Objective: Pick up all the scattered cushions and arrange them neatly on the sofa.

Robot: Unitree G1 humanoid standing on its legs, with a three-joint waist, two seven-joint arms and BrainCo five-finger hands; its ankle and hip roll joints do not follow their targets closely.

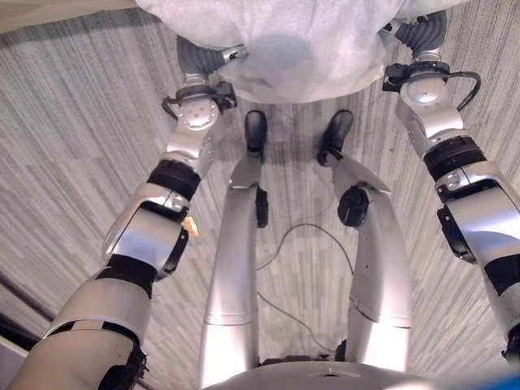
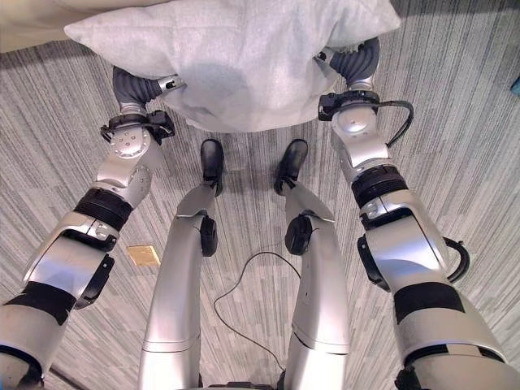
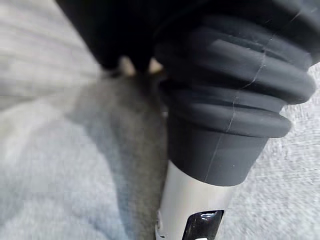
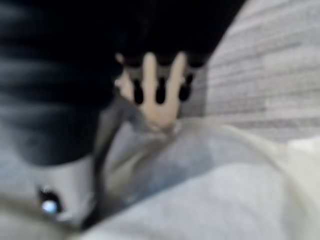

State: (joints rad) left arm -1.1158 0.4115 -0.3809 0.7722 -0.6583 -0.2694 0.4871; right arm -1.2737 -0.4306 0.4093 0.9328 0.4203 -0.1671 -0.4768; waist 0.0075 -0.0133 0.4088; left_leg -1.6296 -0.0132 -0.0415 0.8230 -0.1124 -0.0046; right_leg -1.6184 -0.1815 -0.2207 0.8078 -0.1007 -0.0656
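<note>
A large light grey cushion point(image 2: 236, 57) hangs in front of me above the floor, carried between both hands. My left hand point(image 2: 134, 85) goes in under the cushion's left side, with its dark ribbed cover point(image 3: 235, 75) lying against the grey fabric point(image 3: 60, 175). My right hand point(image 2: 357, 61) reaches in at the cushion's right side. In the right wrist view its fingers point(image 4: 150, 85) lie straight, side by side, pressed against the cushion point(image 4: 225, 190).
Grey striped carpet point(image 2: 463, 162) covers the floor all round. A pale beige edge point(image 2: 32, 24), perhaps the sofa, runs along the far left. A small tan square point(image 2: 145, 254) lies on the carpet by my left arm.
</note>
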